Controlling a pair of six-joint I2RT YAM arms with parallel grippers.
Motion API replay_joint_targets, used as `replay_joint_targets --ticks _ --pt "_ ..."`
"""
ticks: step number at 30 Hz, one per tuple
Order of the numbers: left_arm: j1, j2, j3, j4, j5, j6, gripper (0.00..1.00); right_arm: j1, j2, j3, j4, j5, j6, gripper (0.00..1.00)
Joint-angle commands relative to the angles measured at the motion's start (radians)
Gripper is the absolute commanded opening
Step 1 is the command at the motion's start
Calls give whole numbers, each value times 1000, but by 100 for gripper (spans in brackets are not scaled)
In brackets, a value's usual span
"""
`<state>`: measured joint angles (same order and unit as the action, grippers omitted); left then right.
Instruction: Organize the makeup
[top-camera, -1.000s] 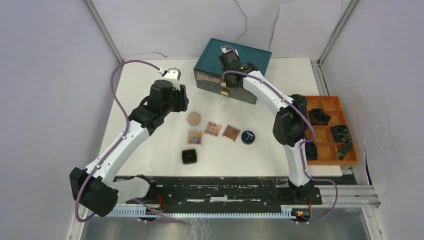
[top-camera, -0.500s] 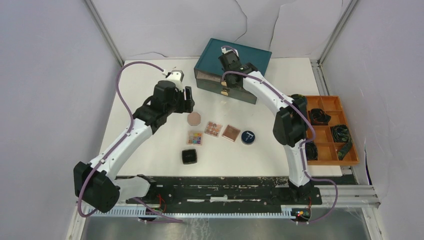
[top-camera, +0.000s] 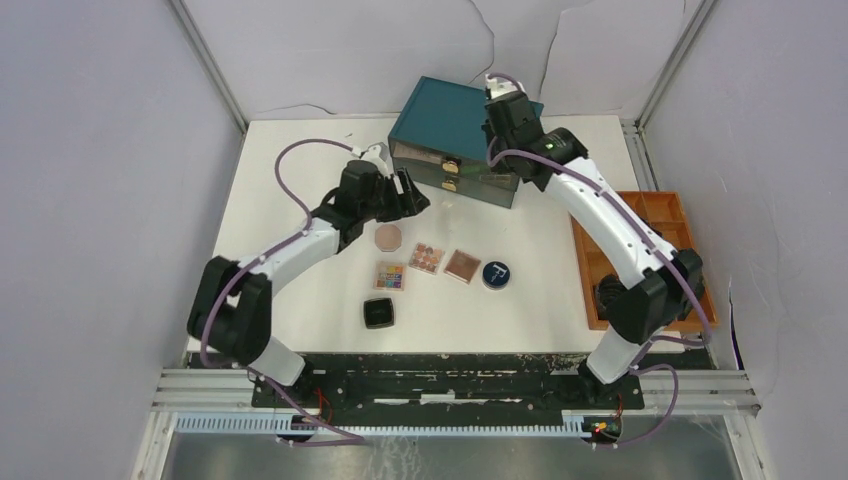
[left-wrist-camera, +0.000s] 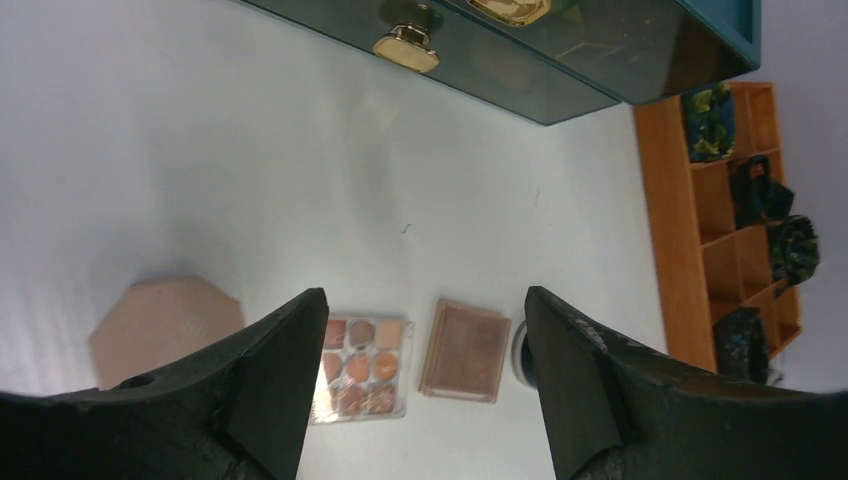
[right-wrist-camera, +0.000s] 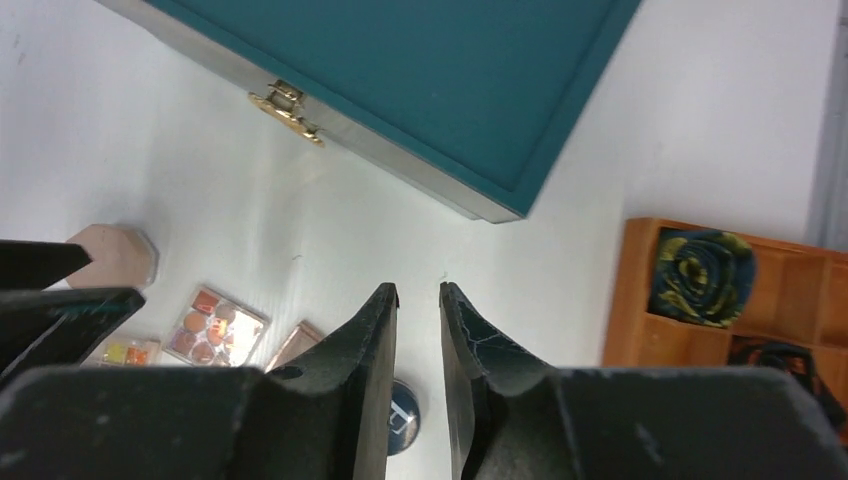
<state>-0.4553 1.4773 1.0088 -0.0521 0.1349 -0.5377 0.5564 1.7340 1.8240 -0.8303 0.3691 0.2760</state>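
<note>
The makeup lies in a loose group mid-table: a pink octagonal compact (top-camera: 388, 237), a multi-pan palette (top-camera: 427, 258), a brown square palette (top-camera: 462, 266), a dark blue round compact (top-camera: 496, 275), a colourful palette (top-camera: 390, 276) and a black square compact (top-camera: 378, 313). My left gripper (top-camera: 405, 195) hovers open and empty just behind the pink compact (left-wrist-camera: 165, 325); the multi-pan palette (left-wrist-camera: 360, 365) and the brown palette (left-wrist-camera: 467, 350) show between its fingers. My right gripper (top-camera: 503, 112) is above the teal box's far right part, nearly shut with a narrow gap, empty (right-wrist-camera: 418, 290).
The teal drawer box (top-camera: 465, 118) with gold knobs (left-wrist-camera: 405, 45) stands at the back centre; its gold latch (right-wrist-camera: 285, 105) shows in the right wrist view. An orange compartment tray (top-camera: 585, 270) with dark rolled fabric pieces (left-wrist-camera: 795, 250) sits at the right edge. Grey walls enclose the table.
My left gripper has moved right, toward the box front above the pink compact. My right gripper has left the drawer front and moved back and right over the box top.
</note>
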Motion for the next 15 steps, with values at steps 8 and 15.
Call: replay_joint_targets --ticks 8,15 --pt "0 350 56 570 56 -574 68 -197 -176 -147 -3 -47 1 29" --pt "-2 501 131 694 17 -719 65 -218 -162 -159 6 -70 12 29"
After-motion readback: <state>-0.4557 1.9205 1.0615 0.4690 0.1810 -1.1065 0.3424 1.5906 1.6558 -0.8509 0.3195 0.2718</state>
